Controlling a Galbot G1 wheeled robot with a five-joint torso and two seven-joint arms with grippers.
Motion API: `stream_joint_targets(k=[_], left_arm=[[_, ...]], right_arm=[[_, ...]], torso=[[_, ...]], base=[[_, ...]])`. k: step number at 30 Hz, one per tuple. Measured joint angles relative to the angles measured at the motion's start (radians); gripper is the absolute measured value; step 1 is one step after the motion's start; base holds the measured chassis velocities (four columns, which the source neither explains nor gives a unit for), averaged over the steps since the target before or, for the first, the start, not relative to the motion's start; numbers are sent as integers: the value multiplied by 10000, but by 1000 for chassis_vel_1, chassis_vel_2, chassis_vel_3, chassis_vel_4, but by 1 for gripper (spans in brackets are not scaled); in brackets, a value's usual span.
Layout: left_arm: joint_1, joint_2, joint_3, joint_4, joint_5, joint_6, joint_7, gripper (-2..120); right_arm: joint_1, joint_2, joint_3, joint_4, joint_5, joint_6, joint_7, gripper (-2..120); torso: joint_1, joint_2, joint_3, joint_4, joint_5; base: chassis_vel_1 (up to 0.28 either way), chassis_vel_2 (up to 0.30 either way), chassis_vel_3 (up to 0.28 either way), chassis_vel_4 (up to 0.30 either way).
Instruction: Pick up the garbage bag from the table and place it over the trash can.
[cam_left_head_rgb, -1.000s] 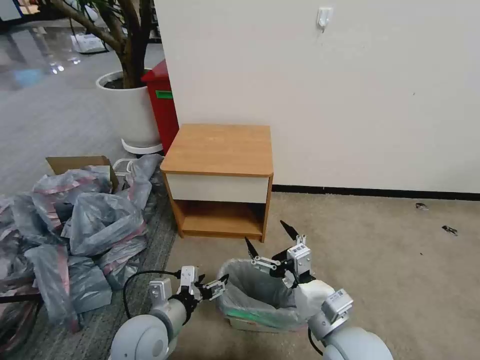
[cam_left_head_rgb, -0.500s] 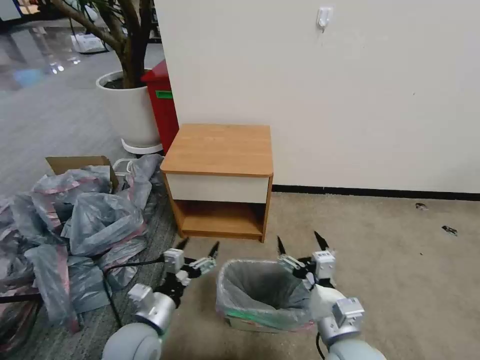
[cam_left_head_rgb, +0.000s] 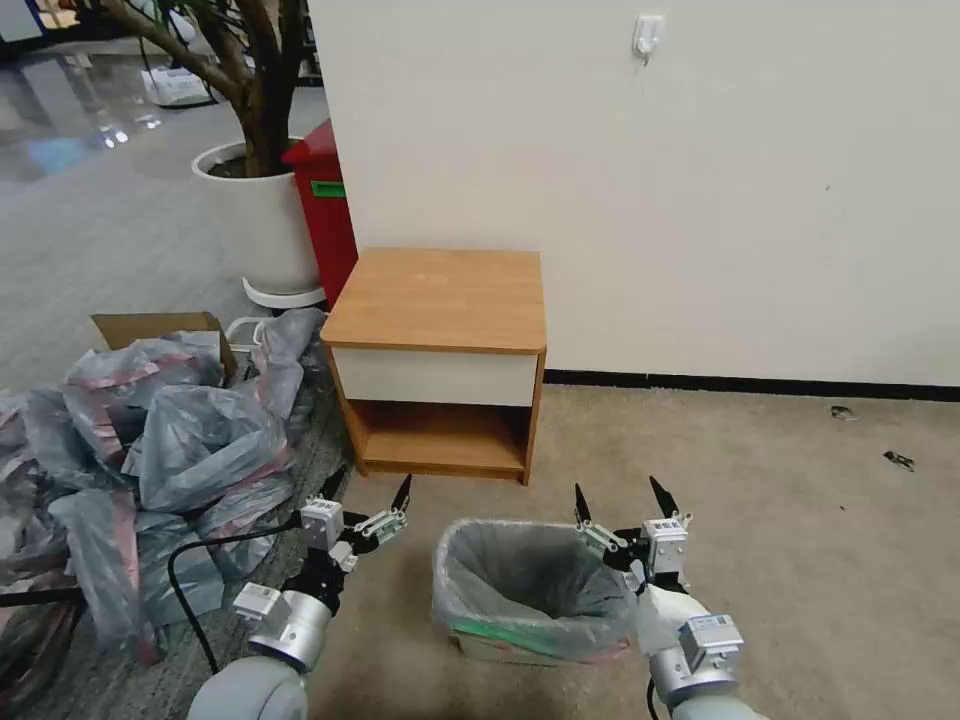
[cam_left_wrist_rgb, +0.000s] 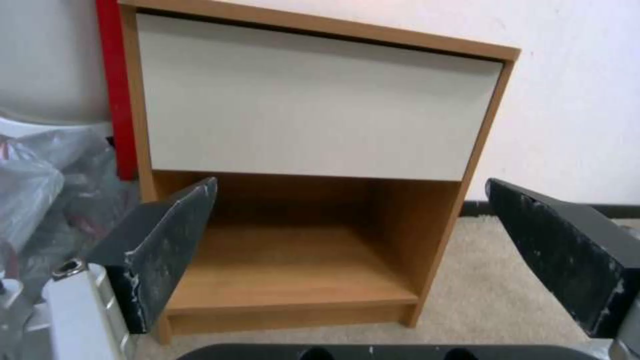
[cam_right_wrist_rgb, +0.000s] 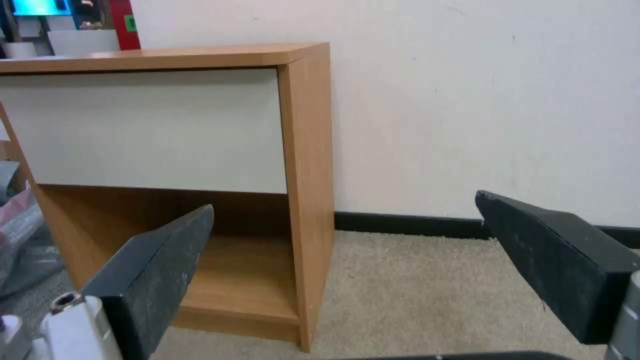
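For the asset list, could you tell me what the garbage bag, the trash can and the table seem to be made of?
The garbage bag looks like thin translucent grey plastic film: it crinkles and drapes over the rim. The trash can seems smooth cream plastic, mostly covered. The table looks like wood or wood-grain laminate, matte, with a flat cream-white drawer front, probably painted or laminated.

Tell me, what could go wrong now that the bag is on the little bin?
1. The thin grey plastic garbage bag looks loosely draped over the small cream trash can; it might slip inside once rubbish drops in.
2. The open right gripper hovers beside the rim; a careless move could snag the plastic.
3. The open left gripper hangs near the heap of grey-and-pink bags and could catch one.
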Motion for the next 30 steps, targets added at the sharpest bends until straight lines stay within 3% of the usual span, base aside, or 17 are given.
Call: stream_joint_targets(k=[30], left_arm=[[-6,-6,14,0,-43,80,-22,100]], right_arm=[[12,-8,-18,20,5,-26,-28,100]], torso=[[0,0,0,0,0]], base=[[0,0,0,0]])
